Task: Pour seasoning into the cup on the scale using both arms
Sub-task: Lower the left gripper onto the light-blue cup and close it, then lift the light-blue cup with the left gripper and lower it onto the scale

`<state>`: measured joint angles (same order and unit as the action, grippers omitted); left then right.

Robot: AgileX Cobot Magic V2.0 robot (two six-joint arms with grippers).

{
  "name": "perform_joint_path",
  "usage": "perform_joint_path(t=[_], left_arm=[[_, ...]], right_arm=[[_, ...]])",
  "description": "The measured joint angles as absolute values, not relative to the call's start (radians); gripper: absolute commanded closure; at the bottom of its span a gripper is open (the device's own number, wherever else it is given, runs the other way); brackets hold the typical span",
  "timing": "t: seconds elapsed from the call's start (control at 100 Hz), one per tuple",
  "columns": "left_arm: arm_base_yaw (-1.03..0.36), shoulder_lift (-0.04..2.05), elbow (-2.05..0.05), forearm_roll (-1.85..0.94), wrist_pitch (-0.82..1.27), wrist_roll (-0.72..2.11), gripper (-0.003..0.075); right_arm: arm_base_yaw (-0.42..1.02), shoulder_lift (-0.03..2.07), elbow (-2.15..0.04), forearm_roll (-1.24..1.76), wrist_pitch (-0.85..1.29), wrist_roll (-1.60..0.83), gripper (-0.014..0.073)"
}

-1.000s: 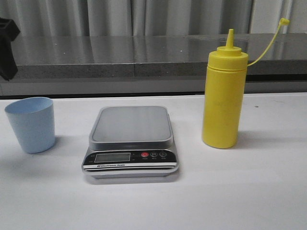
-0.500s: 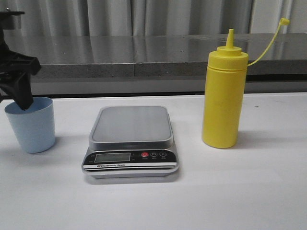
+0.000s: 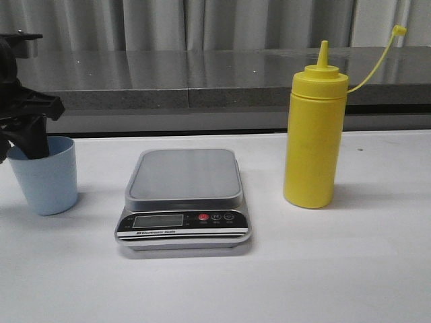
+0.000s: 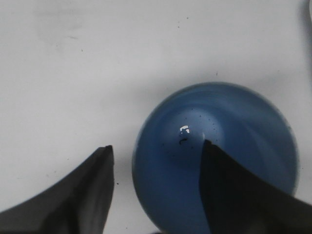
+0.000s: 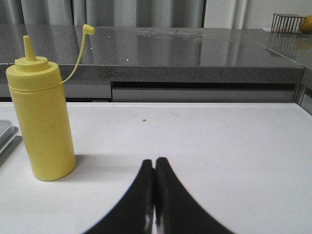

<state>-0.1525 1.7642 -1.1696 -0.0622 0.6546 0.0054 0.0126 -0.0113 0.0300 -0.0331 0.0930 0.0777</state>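
The pale blue cup (image 3: pixel 46 178) stands on the white table at the left. My left gripper (image 3: pixel 23 145) is open at the cup's rim; in the left wrist view the gripper (image 4: pixel 156 145) has one finger inside the cup (image 4: pixel 234 117) and the other outside its wall, not closed on it. The silver scale (image 3: pixel 185 175) sits mid-table with its platform bare. The yellow seasoning bottle (image 3: pixel 313 141) stands upright to the right, cap sticking up on its tether. My right gripper (image 5: pixel 155 160) is shut and empty, well above the table beside the bottle (image 5: pixel 44 126), and out of the front view.
A grey stone ledge (image 3: pixel 202 77) runs behind the table with curtains above it. A wire basket (image 5: pixel 287 22) sits far off on the ledge in the right wrist view. The scale's edge (image 5: pixel 6 127) shows beside the bottle.
My left gripper has come down and rightward from the upper left edge to the cup's rim, one finger now dipping into the cup. The cup, scale and bottle have not moved.
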Motion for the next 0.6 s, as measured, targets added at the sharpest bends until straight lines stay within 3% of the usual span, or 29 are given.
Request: perform_joint_path(t=[0.16, 0.32, 0.6], left_arm=[[-0.153, 1.764, -1.17, -0.064, 0.655, 0.005, 0.0601], [-0.153, 1.764, -1.17, -0.064, 0.655, 0.005, 0.0697], [-0.153, 1.764, -1.172, -0.066, 0.655, 0.005, 0.071]], right_arm=[[0.013, -0.011, 0.03, -0.033, 0.093, 0.078, 0.0661], [0.013, -0.011, 0.03, -0.033, 0.093, 0.078, 0.0661], [0.013, -0.011, 0.03, -0.033, 0.093, 0.078, 0.0661]])
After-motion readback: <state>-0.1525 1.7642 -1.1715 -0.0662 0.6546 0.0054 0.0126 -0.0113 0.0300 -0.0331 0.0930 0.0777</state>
